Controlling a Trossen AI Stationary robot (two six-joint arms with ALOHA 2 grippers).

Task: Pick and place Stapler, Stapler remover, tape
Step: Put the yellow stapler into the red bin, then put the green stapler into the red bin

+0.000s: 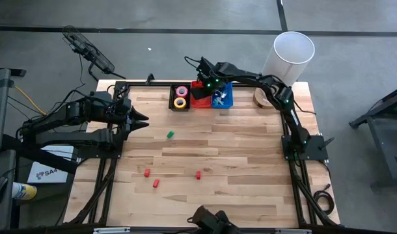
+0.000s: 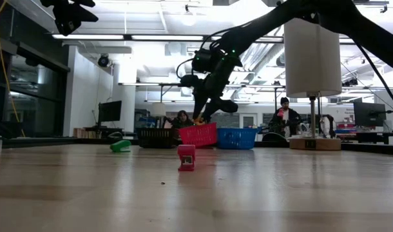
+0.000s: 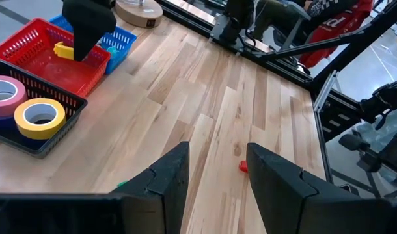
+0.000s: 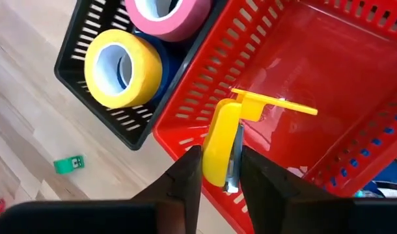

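So the right gripper [image 4: 215, 170] is over the red basket [image 4: 328, 78] at the table's [image 1: 250, 169] far edge, fingers pinched on a yellow stapler. Pink tape [image 4: 164, 14] and yellow tape [image 4: 120, 70] sit in the black basket [image 4: 81, 45] beside it. Left gripper [image 3: 215, 170] hangs spread and empty near the left edge.

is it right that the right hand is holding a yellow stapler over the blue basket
Not quite: the right hand holds the yellow stapler over the red basket, not the blue one. The right wrist view shows it, with the red basket directly below the stapler.
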